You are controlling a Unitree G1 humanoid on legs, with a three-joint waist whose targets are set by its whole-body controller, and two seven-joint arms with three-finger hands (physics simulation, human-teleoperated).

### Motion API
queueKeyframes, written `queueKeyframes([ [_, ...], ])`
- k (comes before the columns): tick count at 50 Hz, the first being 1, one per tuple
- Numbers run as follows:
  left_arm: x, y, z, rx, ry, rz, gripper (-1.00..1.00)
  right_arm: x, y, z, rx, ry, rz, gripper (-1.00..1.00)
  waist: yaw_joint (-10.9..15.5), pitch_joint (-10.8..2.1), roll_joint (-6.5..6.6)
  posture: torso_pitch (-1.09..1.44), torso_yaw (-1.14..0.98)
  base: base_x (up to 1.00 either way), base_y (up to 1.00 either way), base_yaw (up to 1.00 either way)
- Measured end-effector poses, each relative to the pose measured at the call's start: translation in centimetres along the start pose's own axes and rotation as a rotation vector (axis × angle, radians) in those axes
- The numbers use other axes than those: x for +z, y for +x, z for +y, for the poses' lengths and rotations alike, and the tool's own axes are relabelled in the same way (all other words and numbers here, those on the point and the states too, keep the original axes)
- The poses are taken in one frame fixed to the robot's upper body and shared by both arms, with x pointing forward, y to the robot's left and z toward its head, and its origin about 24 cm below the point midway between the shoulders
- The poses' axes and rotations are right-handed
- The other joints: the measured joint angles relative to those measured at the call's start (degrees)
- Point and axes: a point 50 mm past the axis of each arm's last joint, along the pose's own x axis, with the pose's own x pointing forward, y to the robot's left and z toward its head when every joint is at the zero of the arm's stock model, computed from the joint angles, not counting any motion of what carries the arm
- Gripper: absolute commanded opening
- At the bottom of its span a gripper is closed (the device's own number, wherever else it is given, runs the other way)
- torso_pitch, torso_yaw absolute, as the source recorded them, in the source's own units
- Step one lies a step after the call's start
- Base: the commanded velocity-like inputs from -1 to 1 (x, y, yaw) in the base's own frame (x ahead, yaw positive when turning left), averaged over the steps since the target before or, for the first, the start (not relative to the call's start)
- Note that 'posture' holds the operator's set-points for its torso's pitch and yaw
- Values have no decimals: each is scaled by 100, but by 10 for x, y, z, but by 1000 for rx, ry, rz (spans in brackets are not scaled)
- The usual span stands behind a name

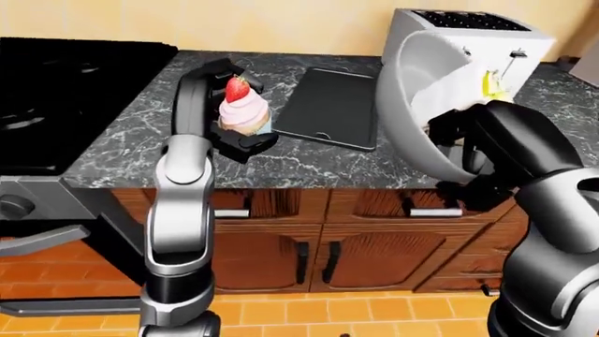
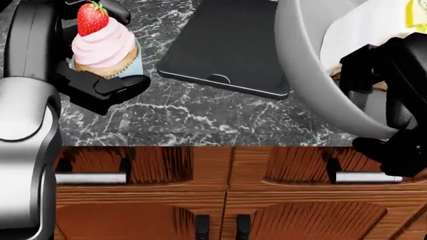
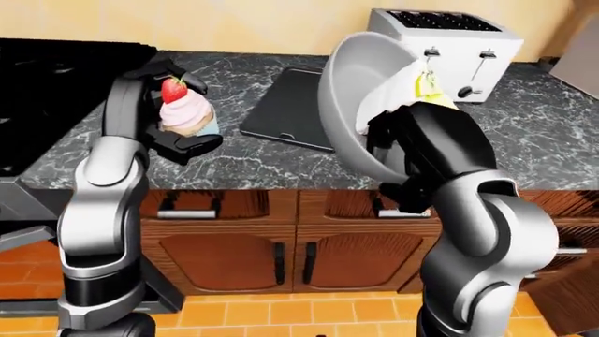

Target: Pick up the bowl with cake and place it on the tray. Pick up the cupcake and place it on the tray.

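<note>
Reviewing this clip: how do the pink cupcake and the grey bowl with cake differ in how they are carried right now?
The pink-frosted cupcake with a strawberry sits upright in the left hand; the large grey bowl with cake is tipped steeply on its side in the right hand. The cupcake is small, the bowl far bigger. Both are held up above the marble counter, neither on the flat black tray.

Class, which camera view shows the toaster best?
The right-eye view: the toaster shows nearly whole, with slots and levers, beside the tilted bowl. The left-eye view hides more of it behind the bowl; the head view shows none.
</note>
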Motion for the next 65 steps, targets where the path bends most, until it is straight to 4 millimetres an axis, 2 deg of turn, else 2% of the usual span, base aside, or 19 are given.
queueKeyframes([
  [10,-5,0,3,17,4,23,-100,1,3,3,14,27,-7,-100,95,31,-43,0,0,0,-1,0],
  [13,-7,0,6,27,7,35,-100,2,6,6,33,44,-11,-100,143,36,34,0,0,0,0,-92],
  [23,3,1,0,-2,6,-4,-100,-4,3,0,-19,47,23,-100,-36,75,32,0,0,0,0,-91],
  [24,4,2,-3,-17,4,-7,-100,-6,1,-1,-27,43,34,-100,-68,44,31,0,0,0,0,0],
  [26,9,1,-5,-32,3,-25,-100,-7,1,-4,-44,43,43,-100,-64,32,-41,0,0,0,0,0],
  [30,11,0,2,-9,2,-28,-100,-2,2,-4,-44,38,15,-100,1,97,-284,0,0,0,0,0],
  [33,5,1,3,0,7,3,-100,0,4,0,-10,36,1,-100,67,109,-175,0,0,0,0,0],
  [35,4,1,3,-2,8,10,-100,-1,5,3,5,28,2,-100,96,120,-179,0,0,0,4,0],
  [37,2,0,0,-11,9,20,-100,-4,6,7,26,27,13,-100,83,121,-308,0,0,0,34,0],
  [39,1,1,-1,-16,10,26,-100,-5,7,8,33,23,18,-100,64,55,-468,0,0,0,59,0],
  [41,4,2,1,-9,10,11,-100,-4,7,6,15,16,14,-100,47,0,-514,0,0,0,77,0],
  [45,13,1,1,-3,9,-41,-100,-3,3,1,-29,7,10,-100,-19,-27,-412,0,0,0,76,0],
  [51,11,0,-2,-28,9,-26,-100,-8,5,4,-10,17,36,-100,-144,-1,-242,0,0,0,68,0],
  [52,11,0,-3,-31,9,-23,-100,-8,5,4,-6,19,40,-100,-160,-6,-161,0,0,0,0,0],
  [55,18,-1,-1,-26,9,-48,-100,-7,5,2,-15,22,35,-100,-317,167,143,0,0,0,0,0],
  [56,17,-1,1,-18,11,-49,-100,-4,5,1,-21,20,24,-100,-317,125,265,0,0,0,0,0],
  [60,0,1,8,21,18,24,-100,5,6,10,24,20,-34,-100,-147,106,-44,0,0,0,0,0],
  [63,0,3,8,25,20,33,-100,7,8,9,28,22,-46,-100,-49,50,-296,0,0,0,0,0],
  [65,3,2,6,17,19,17,-100,8,9,5,9,25,-47,-100,-19,70,-305,0,0,0,0,0],
])
